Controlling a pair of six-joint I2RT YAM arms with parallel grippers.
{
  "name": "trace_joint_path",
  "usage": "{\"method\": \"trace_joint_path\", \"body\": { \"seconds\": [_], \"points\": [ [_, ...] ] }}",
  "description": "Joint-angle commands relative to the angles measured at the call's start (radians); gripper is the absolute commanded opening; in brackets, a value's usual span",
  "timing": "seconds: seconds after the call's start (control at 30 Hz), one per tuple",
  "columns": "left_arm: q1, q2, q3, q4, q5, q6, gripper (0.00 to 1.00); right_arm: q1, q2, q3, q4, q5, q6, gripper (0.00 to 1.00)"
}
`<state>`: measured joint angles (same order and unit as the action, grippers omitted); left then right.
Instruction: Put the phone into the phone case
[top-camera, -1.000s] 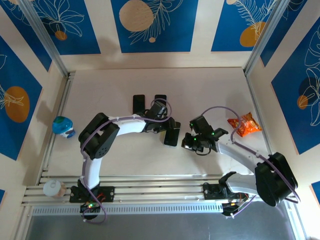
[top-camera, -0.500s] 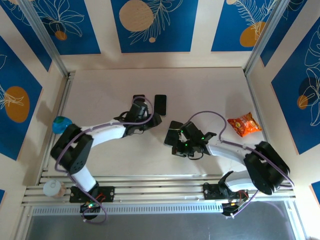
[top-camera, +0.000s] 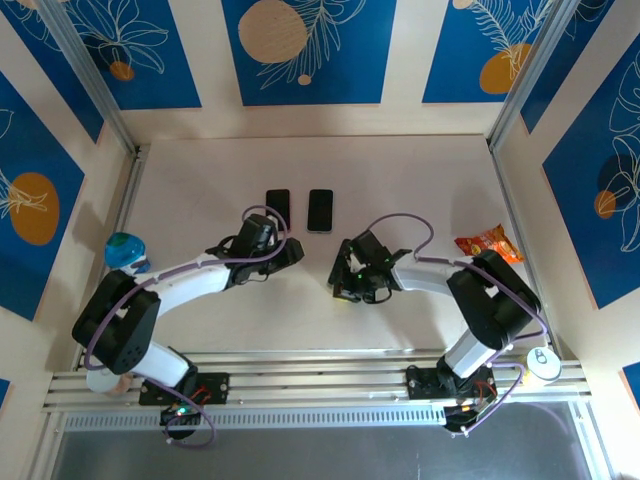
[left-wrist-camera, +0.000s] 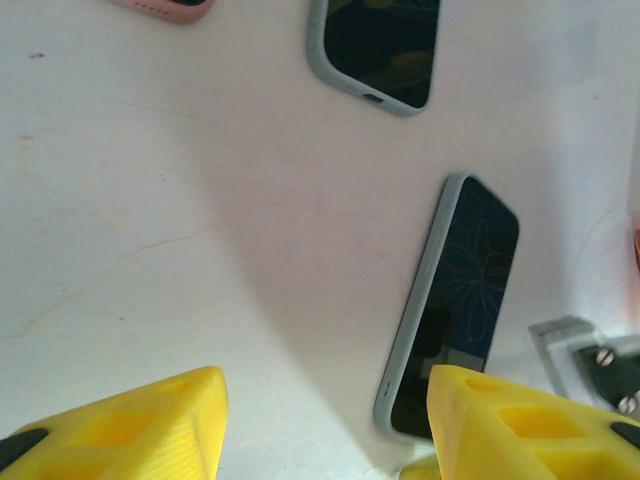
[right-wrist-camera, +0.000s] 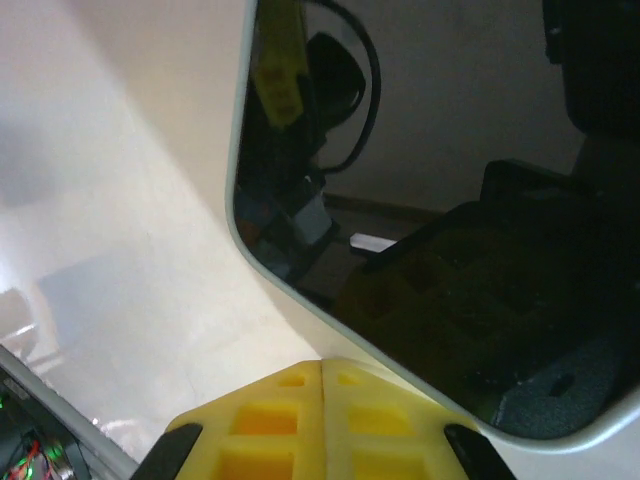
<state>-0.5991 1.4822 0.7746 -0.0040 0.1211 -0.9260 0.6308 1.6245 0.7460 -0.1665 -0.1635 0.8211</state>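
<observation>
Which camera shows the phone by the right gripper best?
The left wrist view: the phone lies there nearly whole, dark screen up, pale rim visible. The top view has it small, partly under the right gripper. The right wrist view gives one glossy corner, very close.

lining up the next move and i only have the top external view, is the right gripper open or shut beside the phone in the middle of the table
observer: the right wrist view shows the right gripper shut with nothing clamped in it, its tip at the edge of the phone.
operator: can you see a case on that phone
observer: a pale rim runs round its glossy black screen. it looks like a case, but i can't be sure.
operator: and the left gripper
observer: the left wrist view shows the left gripper open wide and holding nothing, above the table.
</observation>
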Motion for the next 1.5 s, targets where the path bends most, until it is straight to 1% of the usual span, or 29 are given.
{"method": "trace_joint_path", "body": {
  "seconds": [0.0,0.37,0.67,0.9,1.03,1.23,1.3,1.33,1.37,1.4,1.43,1.47],
  "points": [
    [0.019,-0.031,-0.003,-0.017,-0.014,0.010,0.56,-0.044,0.058,0.053,-0.003,0.003,-0.055,0.00],
    [0.044,-0.031,-0.005,-0.020,-0.005,0.018,0.56,-0.155,0.215,0.275,-0.086,-0.002,-0.184,0.00],
    [0.057,-0.049,0.000,-0.045,-0.008,0.036,0.57,-0.257,0.292,0.412,-0.181,-0.033,-0.288,0.00],
    [0.065,-0.073,-0.005,-0.065,-0.016,0.044,0.57,-0.295,0.336,0.499,-0.246,-0.033,-0.341,0.00],
    [0.068,-0.096,-0.013,-0.082,-0.022,0.047,0.57,-0.311,0.354,0.529,-0.272,-0.003,-0.373,0.00],
    [0.072,-0.153,-0.015,-0.138,-0.052,0.066,0.58,-0.327,0.324,0.535,-0.303,0.033,-0.410,0.00],
    [0.073,-0.175,-0.002,-0.186,-0.082,0.093,0.62,-0.327,0.266,0.504,-0.288,0.022,-0.407,0.00],
    [0.075,-0.187,0.013,-0.226,-0.110,0.120,0.67,-0.326,0.222,0.477,-0.274,0.016,-0.404,0.00],
    [0.079,-0.198,0.030,-0.275,-0.143,0.149,0.73,-0.327,0.173,0.446,-0.259,0.012,-0.402,0.00],
    [0.083,-0.207,0.049,-0.312,-0.176,0.180,0.88,-0.327,0.129,0.428,-0.250,0.010,-0.407,0.15],
    [0.089,-0.214,0.071,-0.366,-0.227,0.218,1.00,-0.327,0.079,0.401,-0.245,0.026,-0.413,0.48],
    [0.096,-0.219,0.096,-0.415,-0.277,0.255,1.00,-0.327,0.026,0.372,-0.241,0.058,-0.416,0.69]
  ]
}}
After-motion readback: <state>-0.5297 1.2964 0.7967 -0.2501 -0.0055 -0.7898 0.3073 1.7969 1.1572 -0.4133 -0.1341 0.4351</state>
